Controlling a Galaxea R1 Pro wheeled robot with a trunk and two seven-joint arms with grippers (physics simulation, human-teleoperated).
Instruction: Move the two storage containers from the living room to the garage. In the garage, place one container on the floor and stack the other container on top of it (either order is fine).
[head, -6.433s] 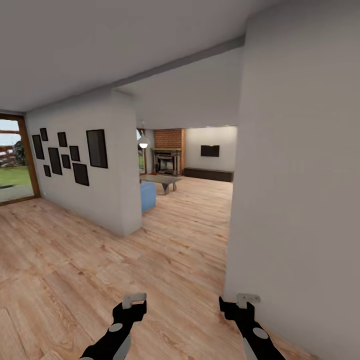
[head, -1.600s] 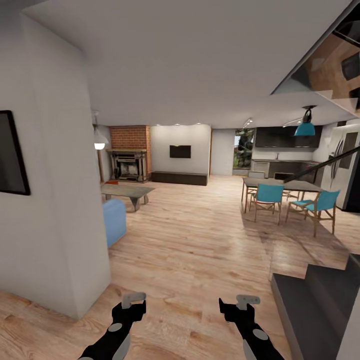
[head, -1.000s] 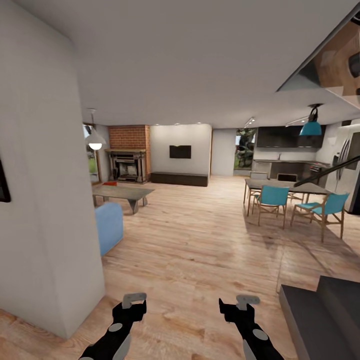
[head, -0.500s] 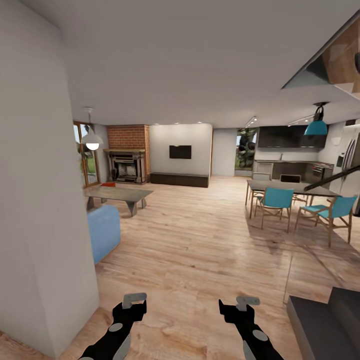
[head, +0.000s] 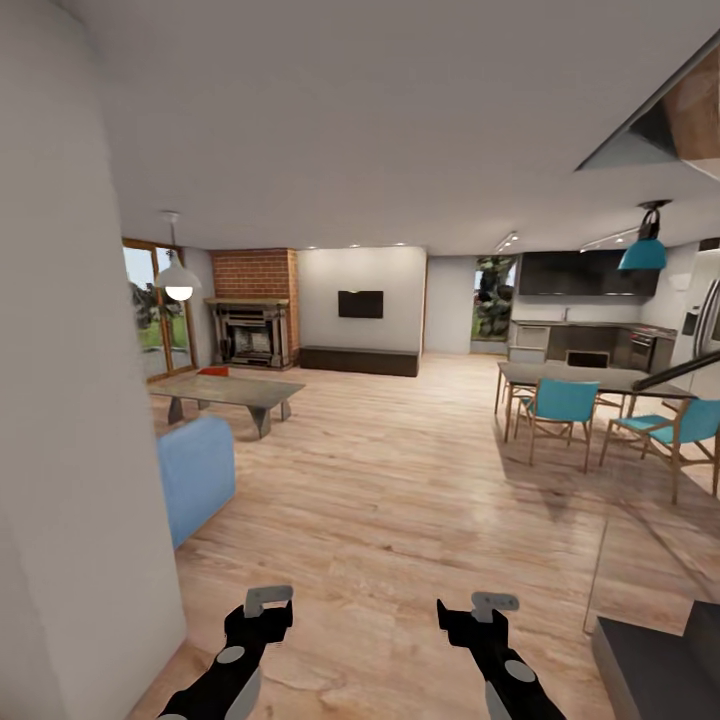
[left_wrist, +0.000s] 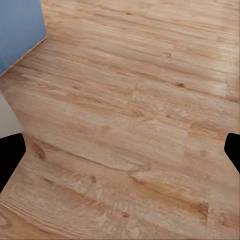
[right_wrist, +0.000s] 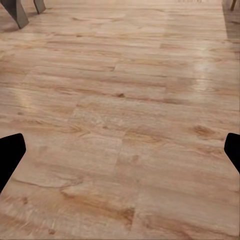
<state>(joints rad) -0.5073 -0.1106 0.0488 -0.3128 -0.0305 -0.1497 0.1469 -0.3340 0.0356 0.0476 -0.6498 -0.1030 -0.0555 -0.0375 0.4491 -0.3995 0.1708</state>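
I am on the light wood plank floor (head: 400, 500) at the opening into the living room. A small orange-red shape (head: 213, 371) lies beyond the low coffee table (head: 232, 388); it looks like one of the storage containers, but it is too far off to be sure. My left gripper (head: 268, 601) and right gripper (head: 495, 603) are held low in front of me, both open and empty. In the wrist views the left gripper (left_wrist: 120, 155) and right gripper (right_wrist: 120, 155) hang over bare planks, fingertips wide apart.
A white wall corner (head: 70, 450) stands close on my left, with a blue sofa (head: 195, 475) just past it. The brick fireplace (head: 258, 300) and glass doors (head: 150, 320) are at the far left. Dining table and blue chairs (head: 565, 400) stand right; a dark step (head: 650, 660) lies lower right.
The view has moved forward past the wall corner, which slid left, so more of the living room and its glass doors show. Both arms hold the same pose.
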